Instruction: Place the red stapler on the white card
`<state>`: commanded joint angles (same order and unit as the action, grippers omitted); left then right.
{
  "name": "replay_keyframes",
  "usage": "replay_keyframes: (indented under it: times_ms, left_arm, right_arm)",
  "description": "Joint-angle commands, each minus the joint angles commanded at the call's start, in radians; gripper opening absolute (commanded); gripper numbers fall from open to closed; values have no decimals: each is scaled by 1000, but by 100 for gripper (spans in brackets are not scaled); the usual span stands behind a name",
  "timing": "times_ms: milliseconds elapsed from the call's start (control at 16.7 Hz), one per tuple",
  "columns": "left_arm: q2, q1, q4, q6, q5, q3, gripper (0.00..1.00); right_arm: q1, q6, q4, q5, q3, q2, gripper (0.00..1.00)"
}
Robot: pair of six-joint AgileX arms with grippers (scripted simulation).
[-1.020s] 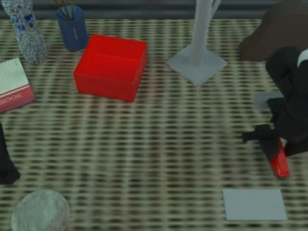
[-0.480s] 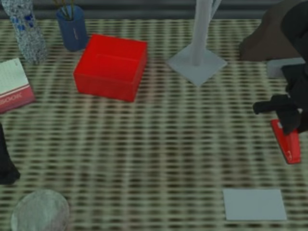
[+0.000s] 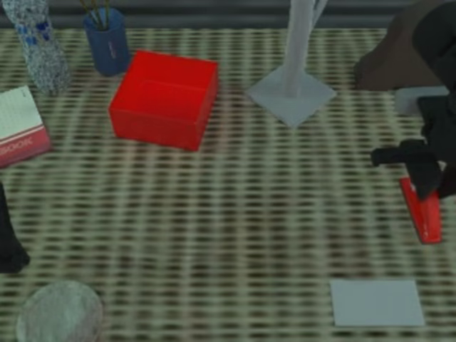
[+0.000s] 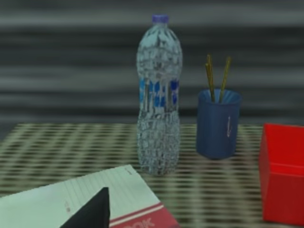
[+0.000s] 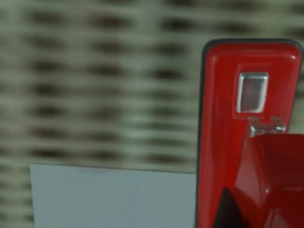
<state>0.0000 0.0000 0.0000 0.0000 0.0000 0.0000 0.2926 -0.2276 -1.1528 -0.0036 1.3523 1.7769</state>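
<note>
The red stapler (image 3: pixel 422 214) hangs at the table's right side, its length running toward the near edge, with my right gripper (image 3: pixel 427 182) shut on its far end. In the right wrist view the stapler (image 5: pixel 237 123) fills the frame's side, its metallic part showing, and one dark fingertip (image 5: pixel 227 209) lies against it. The white card (image 3: pixel 376 302) lies flat near the front edge, nearer than the stapler and slightly to its left; the card (image 5: pixel 114 195) also shows in the right wrist view. My left gripper (image 3: pixel 7 246) stays parked at the left edge.
A large open red box (image 3: pixel 165 98) stands at the back left. A white square base with a post (image 3: pixel 292 92) is at back centre. A blue pen cup (image 3: pixel 107 43), a bottle (image 3: pixel 39 46), a book (image 3: pixel 20 128), a glass disc (image 3: pixel 60 312) and a brown mass (image 3: pixel 399 60) ring the table.
Over the second my right gripper rose with the red stapler and shifted right and away from the front edge. In the last half second it barely moved. The left arm is still.
</note>
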Motion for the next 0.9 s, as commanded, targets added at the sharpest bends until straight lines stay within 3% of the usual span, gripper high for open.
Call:
replay_keyframes:
  times_ms: [180, 360, 900]
  left_arm:
    - [0, 0, 0, 0, 0, 0, 100]
    - [0, 0, 0, 0, 0, 0, 100]
    - [0, 0, 0, 0, 0, 0, 100]
  right_arm:
    - [28, -159, -18, -3, 4, -5, 0]
    - [64, -410, -36, -7, -9, -25, 0]
    - [188, -1409, -87, -26, -115, -135, 0]
